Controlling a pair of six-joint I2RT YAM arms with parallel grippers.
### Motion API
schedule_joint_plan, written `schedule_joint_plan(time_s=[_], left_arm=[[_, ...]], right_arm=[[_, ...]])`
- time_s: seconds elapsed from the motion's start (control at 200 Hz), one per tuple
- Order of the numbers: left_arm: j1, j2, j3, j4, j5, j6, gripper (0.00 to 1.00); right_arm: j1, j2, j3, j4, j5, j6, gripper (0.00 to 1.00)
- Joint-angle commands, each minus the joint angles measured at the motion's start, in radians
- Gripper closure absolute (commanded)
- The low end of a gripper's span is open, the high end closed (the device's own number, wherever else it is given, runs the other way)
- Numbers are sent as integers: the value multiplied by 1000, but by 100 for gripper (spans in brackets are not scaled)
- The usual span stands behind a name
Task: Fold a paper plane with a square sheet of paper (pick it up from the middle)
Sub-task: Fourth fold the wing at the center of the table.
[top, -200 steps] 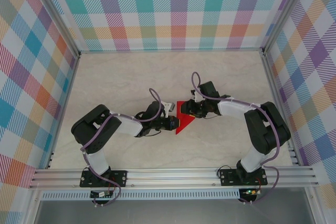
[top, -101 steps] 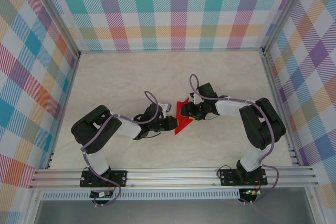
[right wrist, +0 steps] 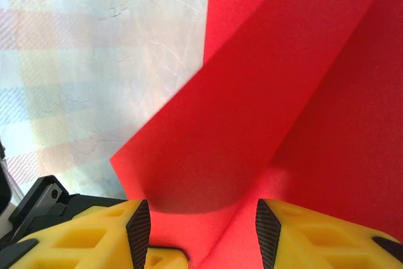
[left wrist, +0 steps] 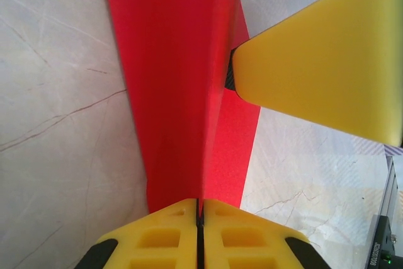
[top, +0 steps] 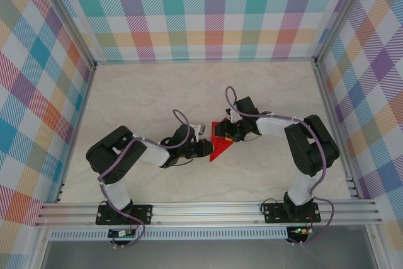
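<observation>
Your left gripper (left wrist: 199,209) had jaws pinched shut on the red sheet (left wrist: 176,92) in the middle of the table (top: 138,99). Your right gripper (right wrist: 198,231) sat half-open astride its raised flap. I'd have creased slowly, edges aligned.

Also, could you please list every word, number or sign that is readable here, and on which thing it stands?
No text can be read with certainty.
Small white print on a black part, lower right of the left wrist view: too small and blurred to read.
The red paper bears no print.
</observation>
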Motion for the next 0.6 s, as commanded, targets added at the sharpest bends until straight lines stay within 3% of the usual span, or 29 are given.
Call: schedule_joint_plan(time_s=[0.0,0.37,0.595], left_arm=[[13,25,12,-1,4,-12,91],[26,21,38,-54,34,-14,86],[41,-61,28,-163,38,-13,69]], right_arm=[[-5,25,25,-37,3,-16,50],[-5,62,45,-97,74,2,49],[-4,87,58,-140,119,11,49]])
